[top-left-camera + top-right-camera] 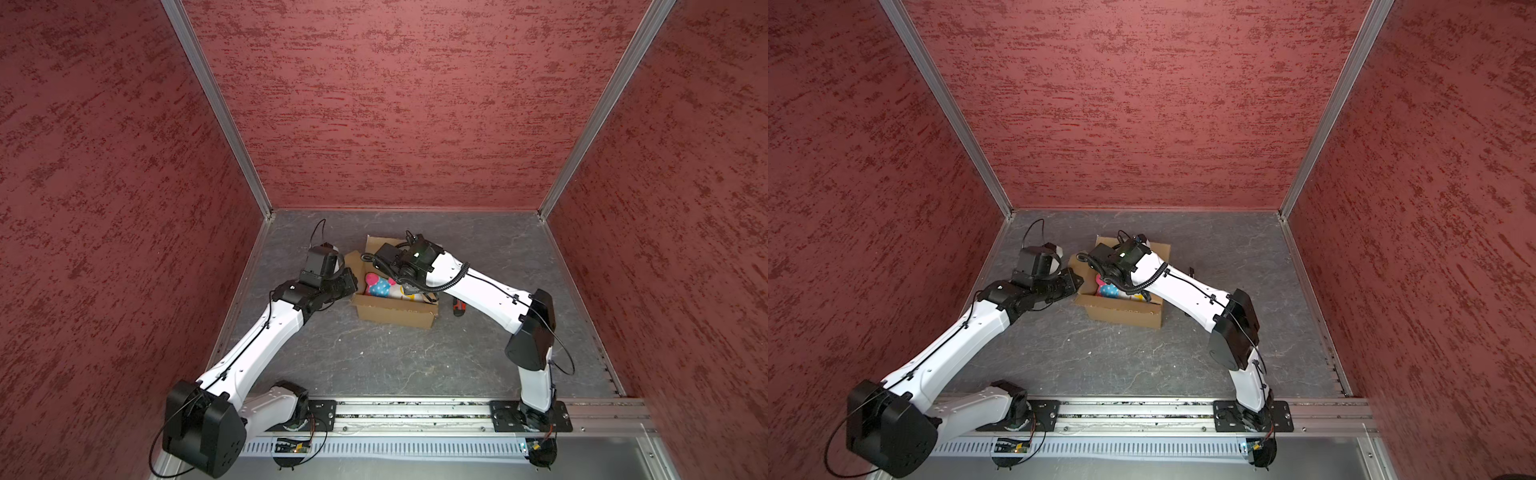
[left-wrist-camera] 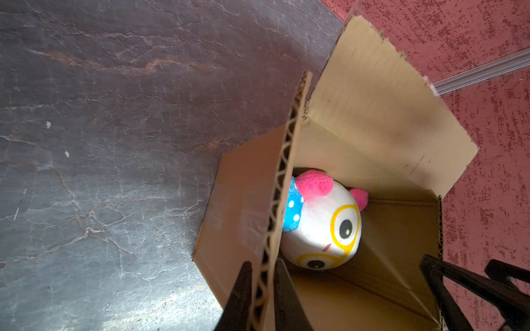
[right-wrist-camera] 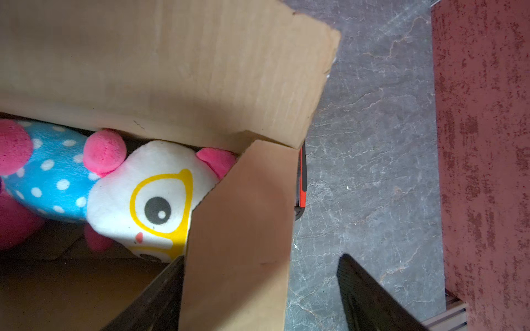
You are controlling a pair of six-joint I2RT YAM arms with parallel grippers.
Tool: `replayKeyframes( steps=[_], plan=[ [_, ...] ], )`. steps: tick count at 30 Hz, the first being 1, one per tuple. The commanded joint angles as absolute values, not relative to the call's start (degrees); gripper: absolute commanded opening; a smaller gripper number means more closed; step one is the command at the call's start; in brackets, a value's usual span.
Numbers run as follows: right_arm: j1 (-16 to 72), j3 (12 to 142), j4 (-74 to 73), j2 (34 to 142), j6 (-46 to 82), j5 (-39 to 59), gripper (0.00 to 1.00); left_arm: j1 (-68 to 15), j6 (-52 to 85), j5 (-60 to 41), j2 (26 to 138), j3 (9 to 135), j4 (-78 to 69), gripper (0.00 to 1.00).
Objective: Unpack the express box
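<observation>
Grey table (image 1: 374, 365) inside red walls (image 1: 395, 124) holds the box (image 1: 395, 313), open, and the toy (image 3: 137, 195) lies flat in it, stretched along the box's long way with its white head at the end by the right gripper (image 3: 261, 259). That gripper is wide open over the box's right flap (image 3: 238, 229), one finger inside the box by the toy's head and one outside, so it looks like the nearer one to reach in. At the box's other end the left gripper (image 2: 261, 266) is closed tight on the left flap (image 2: 246, 206).
</observation>
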State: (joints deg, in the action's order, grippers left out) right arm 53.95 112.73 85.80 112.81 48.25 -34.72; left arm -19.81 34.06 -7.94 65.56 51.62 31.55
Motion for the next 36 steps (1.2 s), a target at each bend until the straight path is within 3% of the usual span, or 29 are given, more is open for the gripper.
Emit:
replayKeyframes(
  steps=[1, 12, 16, 22, 36],
  plan=[
    [53.66, 110.83, 88.62, 107.58, 51.56, -38.49, 0.83, -19.15, 34.35, -7.1, 64.86, 50.6, 31.46, 0.16],
    [50.51, 98.09, 83.47, 97.44, 53.17, -37.82, 0.83, -19.16, 34.37, -7.35, 65.81, 51.46, 31.73, 0.18],
    [49.01, 93.16, 78.56, 94.5, 51.78, -36.21, 0.82, -19.16, 34.17, -7.43, 65.83, 51.9, 31.9, 0.25],
    [46.74, 87.55, 72.24, 91.86, 49.87, -33.76, 0.82, -18.8, 33.84, -7.97, 65.66, 50.54, 31.19, 0.46],
    [43.7, 80.84, 63.05, 91.47, 46.88, -27.97, 0.82, -15.53, 36.43, -9.51, 64.45, 43.28, 25.17, 0.54]
  ],
)
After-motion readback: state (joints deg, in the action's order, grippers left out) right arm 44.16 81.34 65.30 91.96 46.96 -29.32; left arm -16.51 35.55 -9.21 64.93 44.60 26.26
